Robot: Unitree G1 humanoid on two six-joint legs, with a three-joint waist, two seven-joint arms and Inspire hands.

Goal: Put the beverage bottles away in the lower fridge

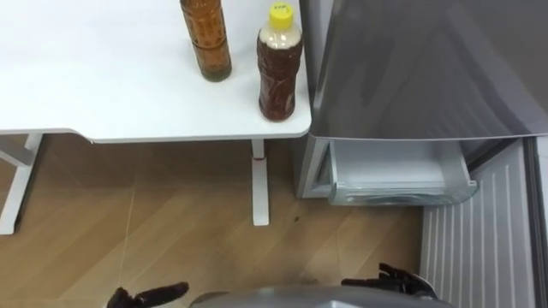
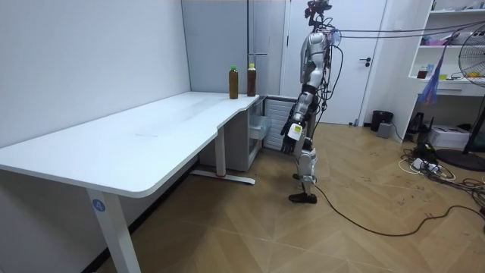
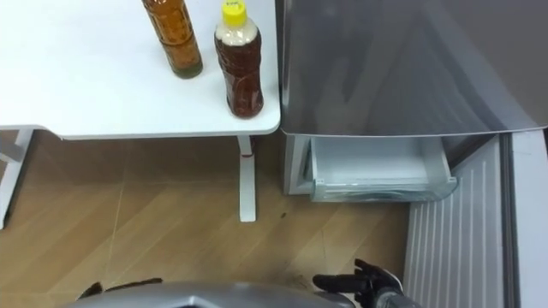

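- The yellow-capped bottle (image 1: 279,73) and the second bottle (image 1: 206,38) stood upright on the table (image 1: 103,94), near its corner beside the fridge (image 1: 428,68), their long axes vertical.
- The left hand (image 1: 145,295) and right hand (image 1: 398,281) hung low, fingers loosely straight and empty.
- The sound move looked to be gripping the yellow-capped bottle mid-body, keeping it upright, and lowering it into the open drawer (image 1: 398,175).

Table (image 1: 86,77): white top, smooth, matt.
Yellow-capped bottle (image 1: 279,68): clear glossy plastic; cap of yellow plastic.
Second bottle (image 1: 206,38): clear glossy plastic, ribbed.
Fridge (image 1: 428,68): grey metal-look skin, smooth, dull sheen.
Drawer (image 1: 398,175): pale translucent plastic, smooth.
Floor (image 1: 171,222): wood-look planks, satin sheen.
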